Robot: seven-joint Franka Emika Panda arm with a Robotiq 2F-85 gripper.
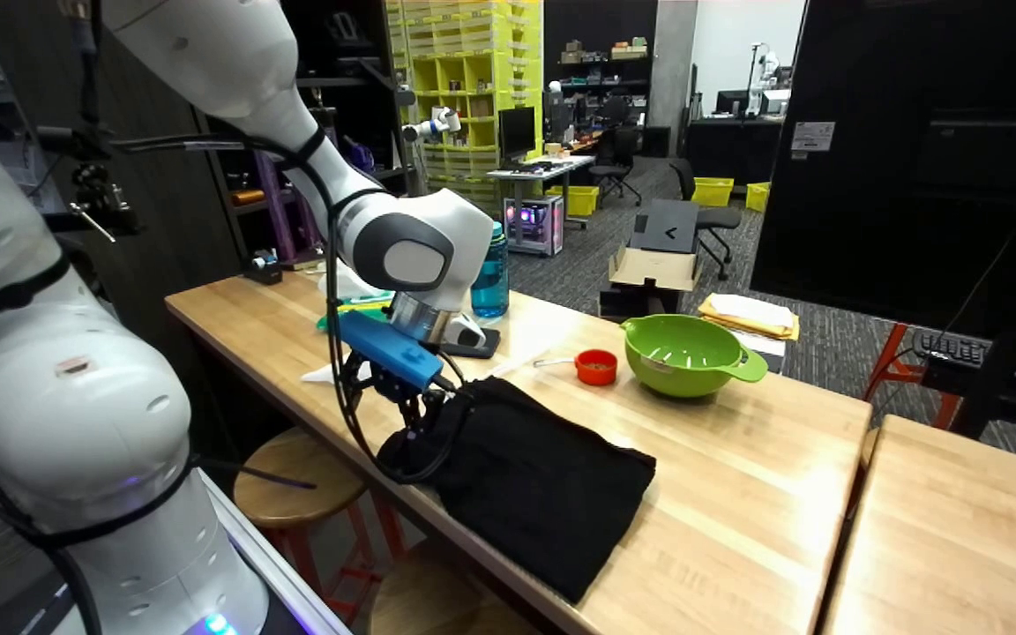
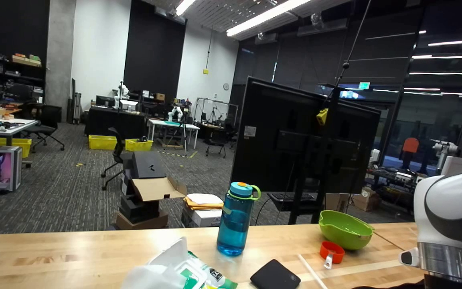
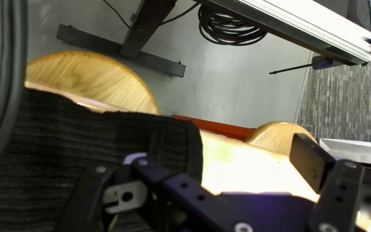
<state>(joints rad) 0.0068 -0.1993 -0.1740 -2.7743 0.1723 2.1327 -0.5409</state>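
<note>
A black cloth (image 1: 543,485) lies spread on the wooden table in an exterior view. In another exterior view only a dark sliver of it (image 2: 395,285) shows. My gripper (image 1: 415,428) points down at the cloth's end nearest the robot, close to the table's front edge. In the wrist view the ribbed cloth (image 3: 60,138) fills the left side. There my gripper (image 3: 233,154) has its fingers wide apart, with bare bright table between them and nothing held. One finger overlaps the cloth's hemmed edge; whether it touches is unclear. The other finger is past the cloth.
A green colander (image 1: 680,353), red measuring cup (image 1: 596,368) and blue bottle (image 1: 490,278) stand behind the cloth. A black flat case (image 2: 275,275), white stick (image 2: 312,271) and green-white packet (image 2: 203,271) lie on the table (image 1: 755,476). Stools (image 1: 301,481) stand below its front edge.
</note>
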